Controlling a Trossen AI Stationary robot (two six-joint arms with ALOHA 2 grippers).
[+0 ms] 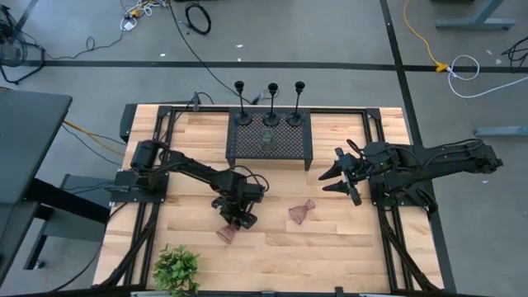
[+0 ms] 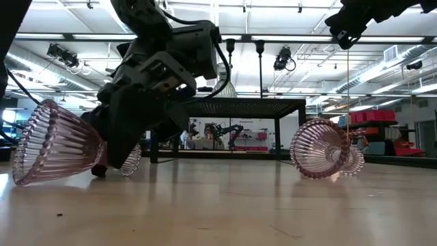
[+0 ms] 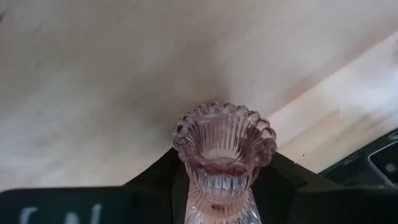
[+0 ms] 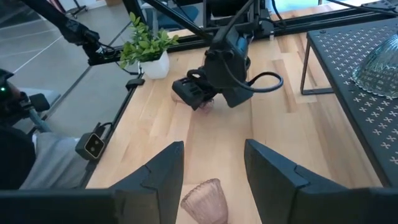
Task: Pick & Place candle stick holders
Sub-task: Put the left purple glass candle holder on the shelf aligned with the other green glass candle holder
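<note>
Near the front of the counter (image 1: pixel 346 231), well forward of the black perforated stand (image 1: pixel 270 142), the left gripper (image 1: pixel 234 221) has its fingers clenched on a pink ribbed glass candle holder (image 3: pixel 222 152) lying on its side, gripped at the narrow waist — the sensible place, since the flared, scalloped ends look brittle and the glass slick. A second pink holder (image 1: pixel 302 213) lies toppled just right of it, also forward of the stand. Three black stemmed holders (image 1: pixel 271 103) stand along the stand's back edge. The right gripper (image 1: pixel 346 175) hovers beside the stand's right end, fingers released.
</note>
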